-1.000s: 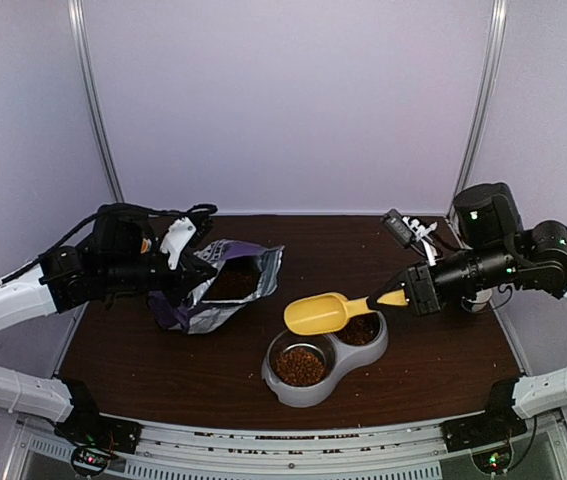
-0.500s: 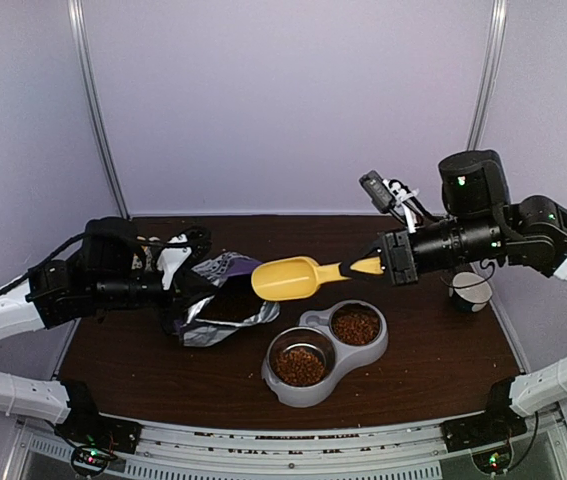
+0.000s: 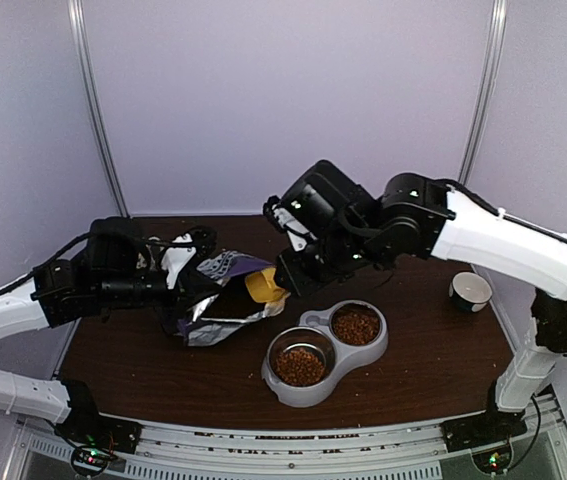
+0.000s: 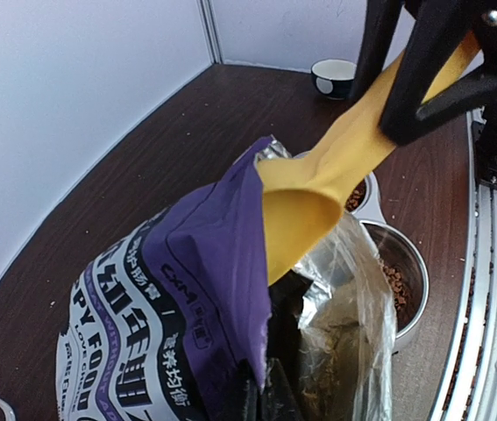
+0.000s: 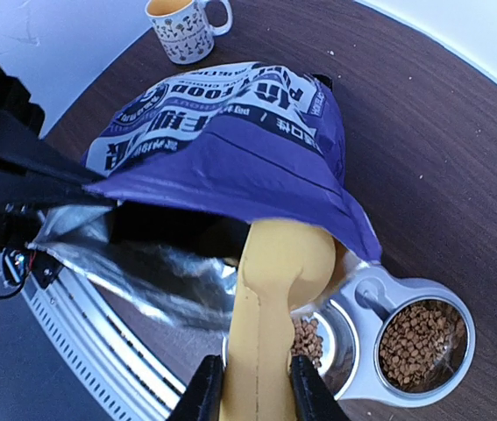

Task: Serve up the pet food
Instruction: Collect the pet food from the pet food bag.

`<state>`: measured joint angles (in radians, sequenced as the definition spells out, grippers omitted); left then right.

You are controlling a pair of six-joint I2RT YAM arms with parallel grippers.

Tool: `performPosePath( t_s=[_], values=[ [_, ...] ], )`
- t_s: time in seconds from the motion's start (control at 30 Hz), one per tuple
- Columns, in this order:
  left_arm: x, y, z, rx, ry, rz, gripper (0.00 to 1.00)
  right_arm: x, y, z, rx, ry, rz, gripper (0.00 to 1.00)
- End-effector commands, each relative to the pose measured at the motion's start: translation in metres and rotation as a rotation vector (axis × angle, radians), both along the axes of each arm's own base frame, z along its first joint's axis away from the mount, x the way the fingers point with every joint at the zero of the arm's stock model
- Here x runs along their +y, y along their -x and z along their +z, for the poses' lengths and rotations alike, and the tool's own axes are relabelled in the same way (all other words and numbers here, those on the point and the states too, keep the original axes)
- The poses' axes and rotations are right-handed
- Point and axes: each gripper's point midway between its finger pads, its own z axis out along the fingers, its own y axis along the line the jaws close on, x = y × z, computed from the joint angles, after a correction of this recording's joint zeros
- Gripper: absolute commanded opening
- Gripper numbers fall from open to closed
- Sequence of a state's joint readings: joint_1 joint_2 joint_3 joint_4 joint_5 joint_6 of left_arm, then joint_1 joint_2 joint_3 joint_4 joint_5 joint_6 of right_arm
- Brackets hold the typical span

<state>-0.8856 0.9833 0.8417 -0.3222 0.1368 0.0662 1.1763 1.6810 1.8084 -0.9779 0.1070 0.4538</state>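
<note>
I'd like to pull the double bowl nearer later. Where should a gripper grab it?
Probably at the narrow waist of the double bowl, from above: it pinches in between the two cups, and both hold pet food, so keep it level.

**Scoop in the mouth of the bag**

The purple-and-white bag (image 4: 187, 298) stands open, its silver lining showing. A yellow scoop (image 4: 318, 193) slants down from the upper right, its front end inside the bag's mouth against the purple flap. The right gripper (image 4: 410, 83) clamps the scoop's handle between black fingers. Right of the bag sits a double bowl (image 4: 406, 324) with pet food (image 4: 394, 279) in both wells. A mug (image 4: 334, 75) stands far off on the brown table (image 4: 143, 175).
</note>
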Motion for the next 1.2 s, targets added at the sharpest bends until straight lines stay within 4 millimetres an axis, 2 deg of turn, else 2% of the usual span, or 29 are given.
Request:
performPosePath(
  t_s=[0.0,0.07,0.17,0.27,0.33,0.4,0.43,0.53,0.67,0.8,0.93,1.03,1.17],
  values=[
    [-0.012,-0.002,0.033,-0.079,0.103,-0.027,0.00,-0.016,-0.049,-0.023,-0.163,0.265,-0.200,0.00],
    [-0.014,-0.002,0.032,-0.073,0.101,-0.033,0.00,0.003,-0.062,-0.033,-0.195,0.274,-0.210,0.00],
    [-0.017,-0.002,0.029,-0.063,0.098,-0.041,0.00,0.037,-0.074,-0.068,-0.180,0.267,-0.195,0.00],
    [-0.021,-0.002,0.024,-0.041,0.097,-0.053,0.00,0.078,-0.068,-0.106,-0.071,0.185,-0.118,0.00],
    [-0.024,-0.001,0.022,-0.028,0.100,-0.061,0.00,0.098,-0.057,-0.121,0.012,0.114,-0.061,0.00],
    [-0.026,-0.001,0.021,-0.021,0.103,-0.068,0.00,0.112,-0.043,-0.125,0.074,0.028,0.008,0.00],
    [-0.026,-0.001,0.021,-0.019,0.103,-0.067,0.00,0.121,-0.039,-0.118,0.088,-0.047,0.037,0.00],
    [-0.026,-0.002,0.023,-0.025,0.105,-0.065,0.00,0.128,-0.027,-0.103,0.168,-0.215,0.108,0.00],
    [-0.024,-0.003,0.025,-0.033,0.109,-0.052,0.00,0.111,-0.030,-0.086,0.170,-0.295,0.089,0.00],
    [-0.020,-0.003,0.031,-0.044,0.127,-0.037,0.00,0.085,-0.042,-0.063,0.065,-0.225,0.029,0.00],
    [-0.017,-0.001,0.038,-0.059,0.155,-0.032,0.00,0.047,-0.060,-0.045,-0.050,-0.099,-0.095,0.00],
    [-0.015,0.001,0.042,-0.063,0.170,-0.031,0.00,0.016,-0.075,-0.039,-0.136,0.038,-0.197,0.00],
    [-0.016,0.003,0.043,-0.060,0.176,-0.043,0.00,-0.005,-0.092,-0.045,-0.213,0.180,-0.283,0.00]
  ],
)
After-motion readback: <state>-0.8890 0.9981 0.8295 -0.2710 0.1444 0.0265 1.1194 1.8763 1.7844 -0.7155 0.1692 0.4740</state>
